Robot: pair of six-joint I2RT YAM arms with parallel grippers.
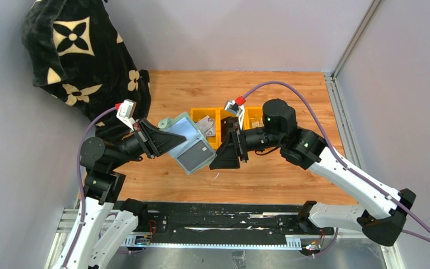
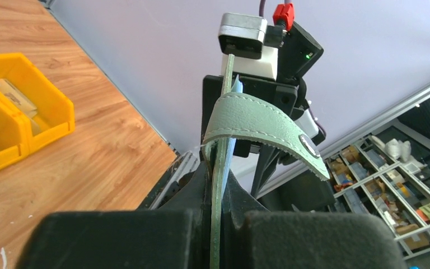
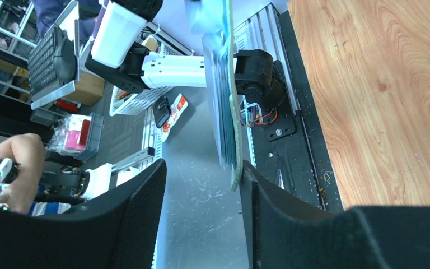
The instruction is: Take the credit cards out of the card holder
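Presently the holder (image 1: 186, 144) is held clear of the desk (image 1: 291, 106), opened out, in the space between the two arms. It is clamped by the left hand (image 2: 218, 193), whose fingers are pressed together on one edge of it. In the left wrist view the holder is seen edge-on, rising out of the grip. Its tab (image 2: 263, 130) is curled over to the right, and a snap is shown near the tab's end. A thin blue layer is seen beside the green cover near the top.

The right hand (image 3: 202, 165) is placed at the opposite edge of the holder. Its fingers are spread apart, and in the right wrist view the holder's edge is seen between them, closer to the finger on the right of that view. Whether that finger is touched cannot be told. Nothing is gripped by this hand.

In the top view the grey-blue inner side of the holder is turned upward, and a darker grey panel is shown on its nearer half. The cards cannot be told apart from the pockets in any view.

A row of yellow bins (image 1: 201, 115) is set on the desk just behind the holder. A black cloth (image 1: 78, 53) with a cream flower print is draped at the far left corner
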